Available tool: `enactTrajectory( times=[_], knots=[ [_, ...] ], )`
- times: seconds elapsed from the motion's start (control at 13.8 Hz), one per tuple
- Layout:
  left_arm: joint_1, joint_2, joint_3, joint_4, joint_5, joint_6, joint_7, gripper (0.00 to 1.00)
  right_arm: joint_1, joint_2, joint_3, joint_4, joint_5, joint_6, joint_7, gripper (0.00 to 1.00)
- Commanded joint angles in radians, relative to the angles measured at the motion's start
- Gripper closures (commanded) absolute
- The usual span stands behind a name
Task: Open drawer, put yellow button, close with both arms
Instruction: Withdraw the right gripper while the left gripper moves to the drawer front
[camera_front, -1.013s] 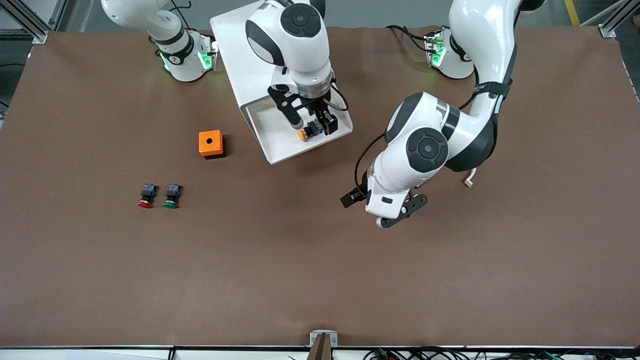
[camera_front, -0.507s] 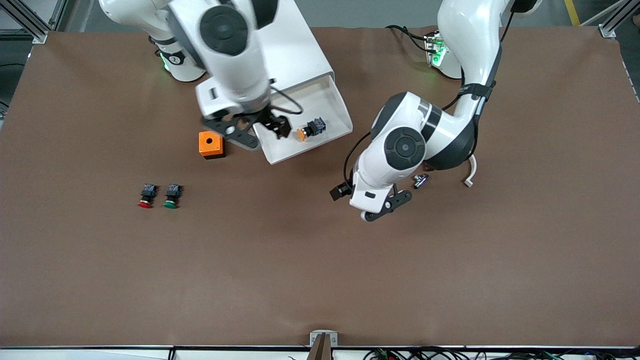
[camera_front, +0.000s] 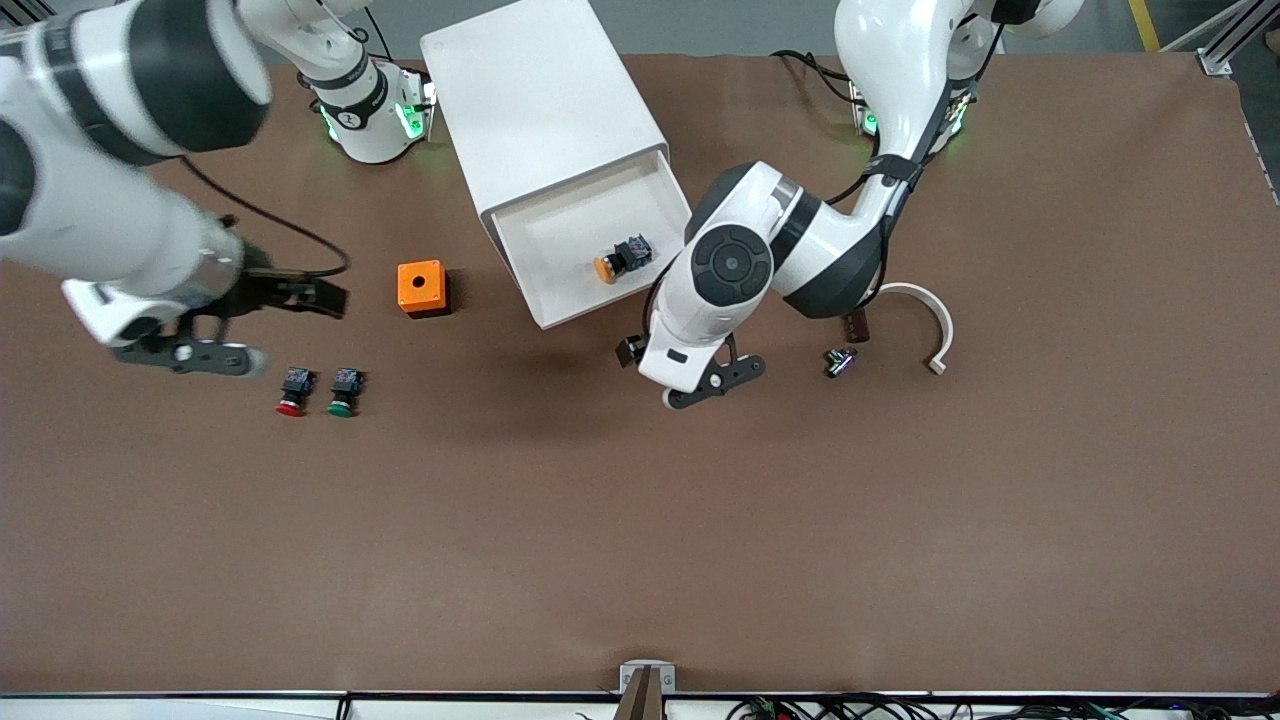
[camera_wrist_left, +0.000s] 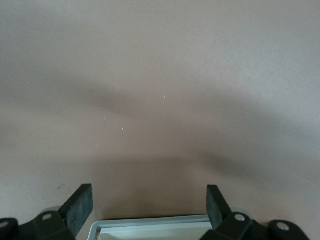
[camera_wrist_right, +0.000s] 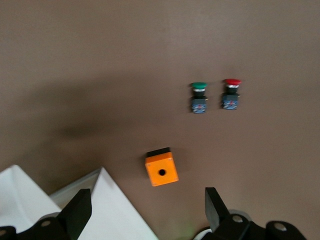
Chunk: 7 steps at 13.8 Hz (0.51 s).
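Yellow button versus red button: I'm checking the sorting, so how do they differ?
The yellow button has a yellow-orange cap and lies in the open drawer; the red button has a red cap and sits on the table beside the green button. Both have dark bodies, and no pincer holds either.

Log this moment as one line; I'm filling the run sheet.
drawer: open | yellow button: in drawer | right gripper: open, above table near red button | left gripper: open, at drawer's front edge
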Motion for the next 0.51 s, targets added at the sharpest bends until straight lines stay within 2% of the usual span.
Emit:
enactTrajectory(
  times=[0.0, 0.43],
  knots=[
    [-0.032, 0.000, 0.005, -0.004, -0.010, 0.010, -0.005, 0.00, -0.121, -0.028, 0.025, -0.003, -0.019, -0.028, -0.177, 0.00],
    [-0.069, -0.011, 0.003, -0.006, -0.019, 0.010, -0.006, 0.00, -0.230, -0.048, 0.025, -0.004, -0.052, -0.054, -0.291, 0.00]
  ],
)
